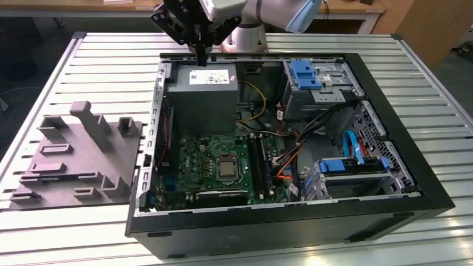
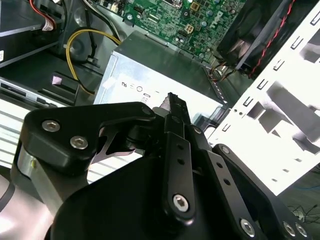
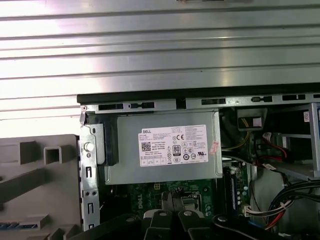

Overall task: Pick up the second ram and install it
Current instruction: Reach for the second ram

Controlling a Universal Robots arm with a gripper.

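In the exterior view, the grey fixture tray (image 1: 74, 160) lies at 9 o'clock of the open computer case (image 1: 412, 160). In the first wrist view, a thin bluish strip on that tray looks like the second ram (image 3: 12, 226), though I cannot be sure. My claw (image 1: 199, 58) hangs at the case's 12 o'clock edge, above the power supply (image 1: 203, 94), its 2 fingers pressed together. The memory slots (image 1: 258, 160) sit at the supply's 5 o'clock.
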